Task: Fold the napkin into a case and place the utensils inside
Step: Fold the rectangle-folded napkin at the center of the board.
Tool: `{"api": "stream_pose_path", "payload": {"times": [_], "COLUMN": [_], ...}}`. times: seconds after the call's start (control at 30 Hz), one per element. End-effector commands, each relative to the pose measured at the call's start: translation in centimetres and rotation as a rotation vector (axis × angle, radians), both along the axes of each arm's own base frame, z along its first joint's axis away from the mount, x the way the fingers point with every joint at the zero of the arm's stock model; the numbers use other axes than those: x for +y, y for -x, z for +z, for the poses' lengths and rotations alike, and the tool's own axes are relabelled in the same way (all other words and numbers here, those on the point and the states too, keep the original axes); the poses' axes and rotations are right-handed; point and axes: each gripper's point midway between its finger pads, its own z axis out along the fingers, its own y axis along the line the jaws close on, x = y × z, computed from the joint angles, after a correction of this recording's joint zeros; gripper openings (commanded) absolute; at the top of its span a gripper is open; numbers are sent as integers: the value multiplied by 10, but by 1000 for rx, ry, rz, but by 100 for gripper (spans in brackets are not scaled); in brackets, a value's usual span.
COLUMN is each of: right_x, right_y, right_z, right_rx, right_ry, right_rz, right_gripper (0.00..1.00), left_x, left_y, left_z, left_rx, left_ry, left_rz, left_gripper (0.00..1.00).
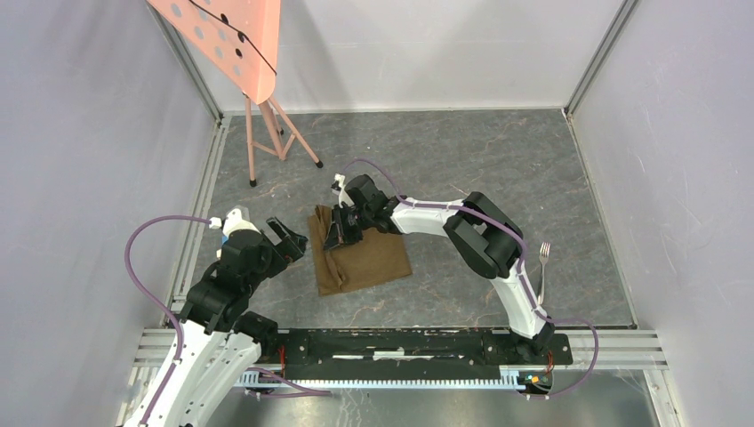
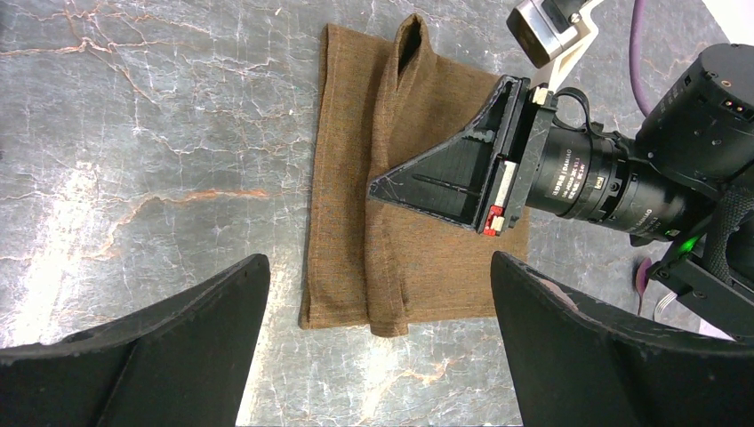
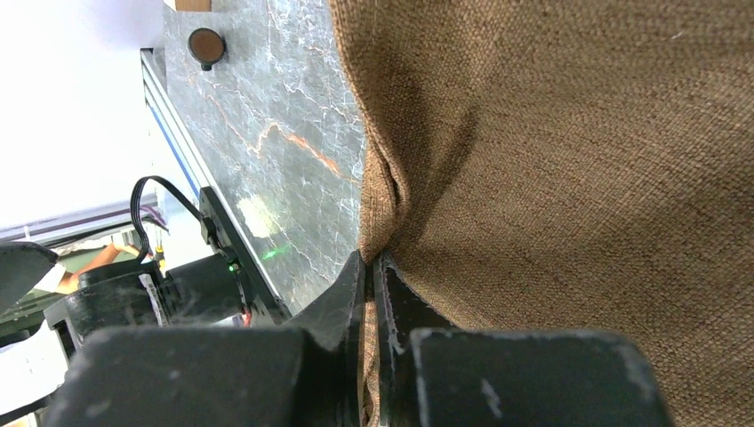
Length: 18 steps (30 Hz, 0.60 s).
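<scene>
The right hand [image 3: 371,263] is pinching the soft, limp napkin [image 2: 342,178] by its raised fold, while the left hand [image 1: 289,238] is hovering wide open.

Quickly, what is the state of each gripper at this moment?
Left gripper: open, holding nothing.
Right gripper: jaws closed on a raised fold of the napkin.

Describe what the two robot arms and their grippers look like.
The left arm and right arm have white links and bulky black joints, each trailed by a purple cable. The left gripper and right gripper have matte black, wedge-shaped fingers. The right wrist's black barrel carries white lettering.
</scene>
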Motion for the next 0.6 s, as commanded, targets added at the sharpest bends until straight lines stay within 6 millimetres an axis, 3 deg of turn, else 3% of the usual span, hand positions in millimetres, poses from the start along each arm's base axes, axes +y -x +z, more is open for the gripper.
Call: {"api": "stream_pose_path", "payload": {"times": [0.0, 0.17, 0.33, 0.4, 0.57], "right_x": [17, 18, 23, 27, 29], "right_y": [-10, -11, -10, -9, 0], "right_z": [17, 9, 15, 28, 90], "right_rx": [-48, -43, -64, -82, -187], "right_ry": [-61, -49, -74, -114, -316], "right_rz": [6, 8, 46, 76, 162], "right_gripper": [8, 13, 24, 32, 52], "left_x": [-1, -1, -2, -2, -2], "left_y": [-3, -3, -2, -2, -1], "left_z": [11, 12, 11, 12, 13], "left_rx": [-29, -31, -28, -30, -37], "left_ry": [34, 34, 33, 32, 33], "left_rz": [17, 15, 12, 10, 6], "left_gripper": [100, 100, 100, 100, 100]}}
